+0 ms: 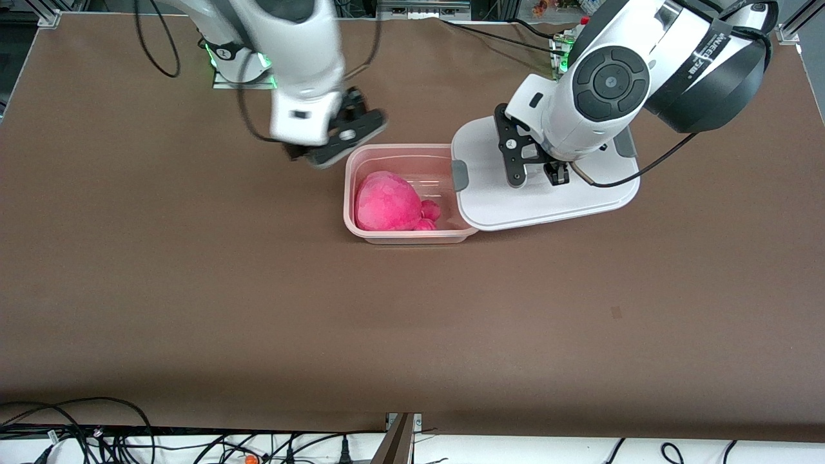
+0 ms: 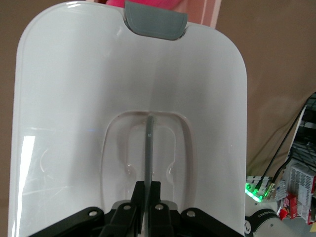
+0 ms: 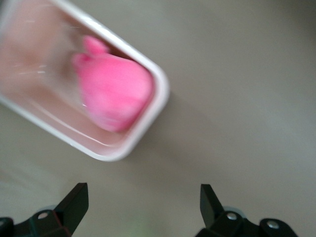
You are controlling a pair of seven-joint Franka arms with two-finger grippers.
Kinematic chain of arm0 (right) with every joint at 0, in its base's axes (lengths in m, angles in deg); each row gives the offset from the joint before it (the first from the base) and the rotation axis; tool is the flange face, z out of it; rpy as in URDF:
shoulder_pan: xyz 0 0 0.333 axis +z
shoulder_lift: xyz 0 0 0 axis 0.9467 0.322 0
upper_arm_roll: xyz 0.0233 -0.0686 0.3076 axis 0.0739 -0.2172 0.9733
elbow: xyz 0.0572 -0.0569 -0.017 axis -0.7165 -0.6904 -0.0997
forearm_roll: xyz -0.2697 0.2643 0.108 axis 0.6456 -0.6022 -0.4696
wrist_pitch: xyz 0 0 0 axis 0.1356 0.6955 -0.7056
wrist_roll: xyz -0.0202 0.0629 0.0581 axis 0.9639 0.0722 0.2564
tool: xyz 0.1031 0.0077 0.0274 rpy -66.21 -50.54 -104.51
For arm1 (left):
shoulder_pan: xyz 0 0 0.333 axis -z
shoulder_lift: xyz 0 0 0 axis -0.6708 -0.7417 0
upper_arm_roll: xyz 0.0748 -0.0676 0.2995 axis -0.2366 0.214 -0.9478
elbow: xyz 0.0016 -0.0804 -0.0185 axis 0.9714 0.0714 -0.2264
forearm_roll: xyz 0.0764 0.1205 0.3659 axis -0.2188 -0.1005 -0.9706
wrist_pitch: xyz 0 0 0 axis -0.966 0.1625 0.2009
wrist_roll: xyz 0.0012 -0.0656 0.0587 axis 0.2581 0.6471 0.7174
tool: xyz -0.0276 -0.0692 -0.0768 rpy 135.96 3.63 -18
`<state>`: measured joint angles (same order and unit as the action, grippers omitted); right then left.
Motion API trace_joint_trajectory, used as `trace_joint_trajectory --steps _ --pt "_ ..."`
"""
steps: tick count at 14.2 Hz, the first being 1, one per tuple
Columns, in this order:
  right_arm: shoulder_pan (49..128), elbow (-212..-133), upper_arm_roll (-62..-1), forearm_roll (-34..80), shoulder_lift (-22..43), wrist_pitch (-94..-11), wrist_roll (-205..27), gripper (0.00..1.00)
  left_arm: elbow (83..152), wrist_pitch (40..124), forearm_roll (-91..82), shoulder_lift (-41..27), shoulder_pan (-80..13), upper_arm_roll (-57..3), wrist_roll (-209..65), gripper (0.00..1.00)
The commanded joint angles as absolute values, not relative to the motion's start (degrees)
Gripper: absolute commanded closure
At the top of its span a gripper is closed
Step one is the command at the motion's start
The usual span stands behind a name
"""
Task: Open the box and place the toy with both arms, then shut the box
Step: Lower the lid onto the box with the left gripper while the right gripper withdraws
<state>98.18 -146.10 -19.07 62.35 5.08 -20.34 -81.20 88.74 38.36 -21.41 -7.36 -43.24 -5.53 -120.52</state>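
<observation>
The pinkish translucent box (image 1: 351,193) stands open mid-table with the hot-pink plush toy (image 1: 387,201) lying inside it; both also show in the right wrist view, the box (image 3: 158,98) and the toy (image 3: 116,94). The white lid (image 1: 548,200) with its grey clip (image 1: 459,176) overlaps the box's end toward the left arm. My left gripper (image 1: 557,173) is shut on the lid's clear handle (image 2: 149,148), holding the lid (image 2: 64,98). My right gripper (image 1: 322,154) is open and empty, over the table beside the box's corner toward the right arm's base.
The brown table (image 1: 193,290) spreads wide around the box. Cables (image 1: 77,432) lie along the table's edge nearest the front camera. The arm bases and a green-lit unit (image 1: 242,64) stand along the edge by the robots.
</observation>
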Motion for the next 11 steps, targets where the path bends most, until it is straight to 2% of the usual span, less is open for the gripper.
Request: trace_joint_trajectory --steps 1,3,5,7,11 --pt "97.14 -146.77 -30.54 58.57 3.53 -17.18 -81.33 0.00 88.66 43.41 -17.22 -7.41 -40.82 -5.57 -121.17 1.00" --pt "96.88 -146.77 -38.72 57.43 3.70 -17.35 -82.20 0.00 88.66 49.03 -16.77 -9.08 -35.91 -6.01 -119.77 1.00" --pt "95.04 -146.77 -43.49 55.41 4.05 -17.35 -85.96 0.00 88.66 56.59 -16.50 -12.58 -32.91 -6.01 -119.32 1.00" --pt "90.84 -146.77 -43.94 55.14 4.05 -17.00 -89.05 0.00 88.83 61.97 -16.77 -15.75 -30.79 -6.27 -118.54 1.00" --pt "85.29 -147.12 -43.16 54.96 3.53 -16.12 -89.15 0.00 89.89 62.25 -17.56 -18.57 -29.47 -6.45 -117.21 1.00"
